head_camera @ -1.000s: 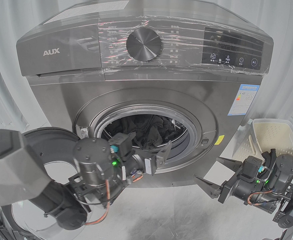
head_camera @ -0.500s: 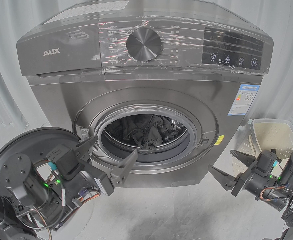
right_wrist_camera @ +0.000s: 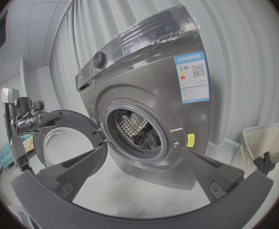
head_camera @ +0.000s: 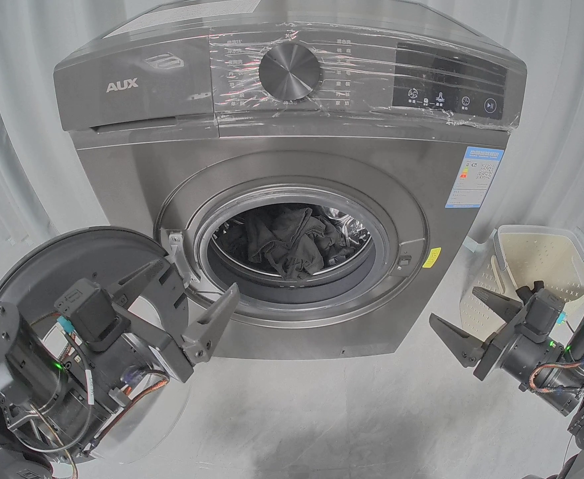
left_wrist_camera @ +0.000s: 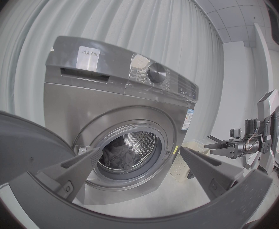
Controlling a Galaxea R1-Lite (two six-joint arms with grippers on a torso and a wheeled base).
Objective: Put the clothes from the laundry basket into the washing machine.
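Your left fingers are spread and empty, facing the washing machine. The clothes lie heaped in its drum beyond them. Your right fingers are also apart and empty. The laundry basket behind them holds a dark piece, likely the next pick.

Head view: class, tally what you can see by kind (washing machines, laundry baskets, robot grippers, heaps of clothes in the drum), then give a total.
washing machine: 1
laundry basket: 1
grippers: 2, the left gripper and the right gripper
heap of dark clothes in the drum: 1
Total: 5
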